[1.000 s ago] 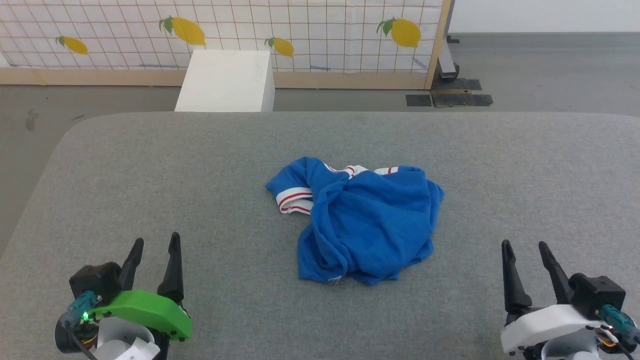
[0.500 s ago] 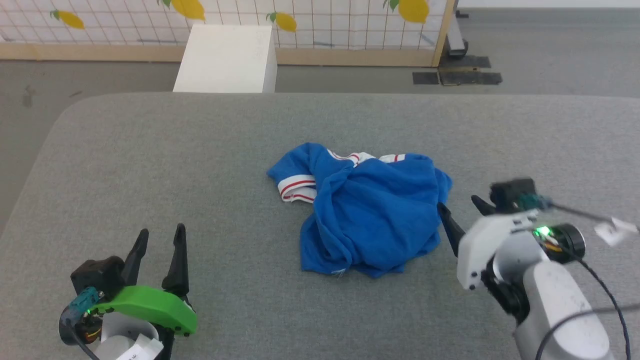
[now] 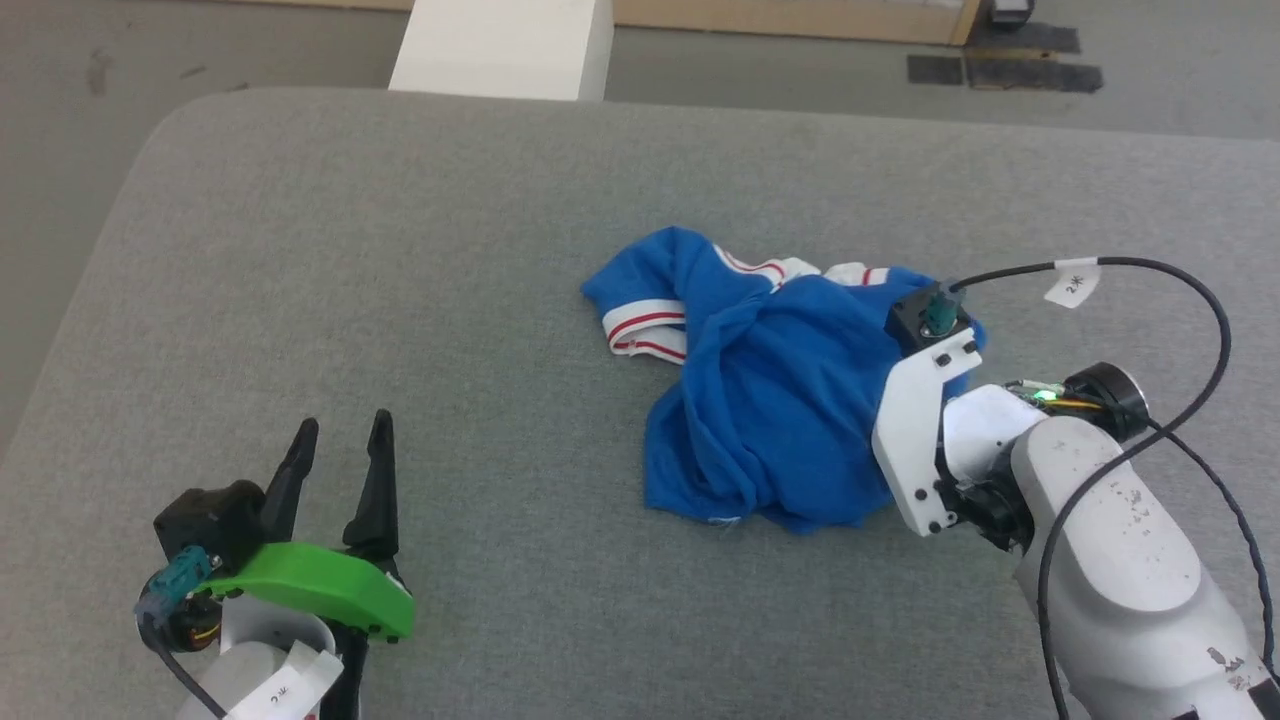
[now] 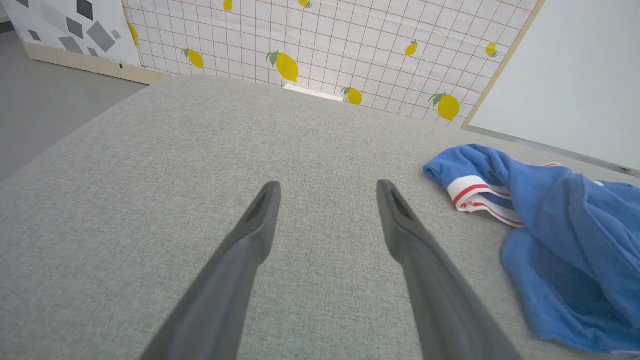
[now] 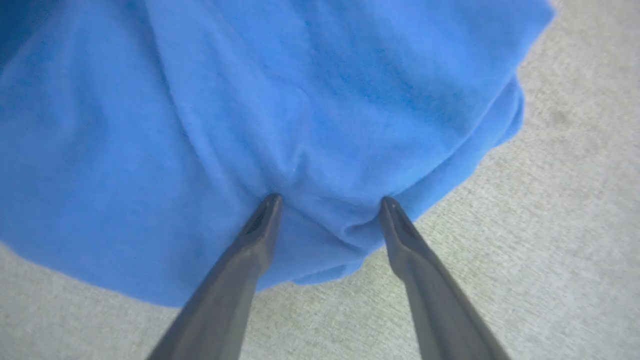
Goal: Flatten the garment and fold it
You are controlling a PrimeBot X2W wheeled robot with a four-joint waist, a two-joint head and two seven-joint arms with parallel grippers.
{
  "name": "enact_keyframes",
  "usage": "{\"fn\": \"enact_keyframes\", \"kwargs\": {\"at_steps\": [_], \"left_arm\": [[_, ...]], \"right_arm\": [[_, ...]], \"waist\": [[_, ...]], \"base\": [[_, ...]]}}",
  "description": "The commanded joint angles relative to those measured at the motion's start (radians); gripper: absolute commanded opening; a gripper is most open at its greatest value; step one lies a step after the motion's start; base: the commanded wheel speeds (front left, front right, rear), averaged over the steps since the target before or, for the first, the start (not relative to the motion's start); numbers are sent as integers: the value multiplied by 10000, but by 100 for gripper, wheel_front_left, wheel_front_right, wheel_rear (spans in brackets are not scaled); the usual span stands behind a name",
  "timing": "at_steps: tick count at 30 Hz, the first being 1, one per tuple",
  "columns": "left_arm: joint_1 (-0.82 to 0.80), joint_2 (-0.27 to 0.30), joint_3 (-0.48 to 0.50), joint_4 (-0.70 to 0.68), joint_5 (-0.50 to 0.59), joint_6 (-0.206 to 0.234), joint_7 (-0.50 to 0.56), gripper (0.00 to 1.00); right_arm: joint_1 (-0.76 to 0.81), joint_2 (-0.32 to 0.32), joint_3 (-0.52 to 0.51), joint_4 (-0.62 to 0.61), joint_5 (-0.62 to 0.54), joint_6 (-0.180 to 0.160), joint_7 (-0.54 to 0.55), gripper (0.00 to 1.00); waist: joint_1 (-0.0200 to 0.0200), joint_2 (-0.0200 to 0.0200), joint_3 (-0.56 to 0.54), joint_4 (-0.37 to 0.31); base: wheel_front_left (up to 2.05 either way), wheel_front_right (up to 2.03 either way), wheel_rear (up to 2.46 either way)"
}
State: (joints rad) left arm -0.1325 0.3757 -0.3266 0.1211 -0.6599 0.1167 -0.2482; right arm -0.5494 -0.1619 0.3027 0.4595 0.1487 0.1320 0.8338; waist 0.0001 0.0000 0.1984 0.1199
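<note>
The garment [image 3: 770,400] lies crumpled in a heap at the middle of the grey table, bright blue with red-striped white trim [image 3: 645,335] at its left and far side. It also appears at the right of the left wrist view as blue folds [image 4: 565,235]. My right gripper [image 5: 327,205] stands open over the heap's right edge, both fingertips just above the blue cloth [image 5: 300,110]. In the head view the white right wrist [image 3: 925,440] covers those fingers. My left gripper [image 3: 340,440] is open and holds nothing, near the table's front left, well apart from the garment.
The grey fabric-covered table [image 3: 350,250] has rounded far corners, with floor beyond. A white box [image 3: 500,45] stands behind the far edge. The right arm's black cable [image 3: 1200,300] loops above the table at the right. A lemon-patterned grid screen [image 4: 320,50] stands at the back.
The right arm swung in from the front right and brought its open fingers over the garment's right edge. The head camera tilted down and shifted. The left gripper kept its place.
</note>
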Motion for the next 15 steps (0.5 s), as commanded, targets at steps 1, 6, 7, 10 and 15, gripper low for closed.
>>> {"fn": "enact_keyframes", "kwargs": {"at_steps": [1, 6, 7, 10, 15], "left_arm": [[-192, -51, 0, 14, 14, 2, -21, 100], [-301, -139, -3, 90, -23, -60, -41, 100], [-313, -147, 3, 102, -28, -69, -45, 100], [-344, -173, 33, 155, -54, -101, -57, 100], [-338, -184, 66, 240, -59, -125, -72, 100]], "right_arm": [[-112, -105, 176, 55, 160, -13, 256, 100], [-14, -356, 681, 85, 707, -13, 955, 100], [10, -389, 745, 88, 780, -13, 1066, 100], [23, -487, 936, -83, 1146, -13, 1112, 0], [-83, -663, 729, -479, 1521, -13, 427, 0]], "waist": [[-1, 0, 273, 256], [-1, 0, 411, 340], [-1, 0, 426, 338], [-1, 0, 427, 295], [-1, 0, 239, 119]], "base": [[0, 0, 0], [0, 0, 0], [0, 0, 0], [0, 0, 0], [0, 0, 0]]}}
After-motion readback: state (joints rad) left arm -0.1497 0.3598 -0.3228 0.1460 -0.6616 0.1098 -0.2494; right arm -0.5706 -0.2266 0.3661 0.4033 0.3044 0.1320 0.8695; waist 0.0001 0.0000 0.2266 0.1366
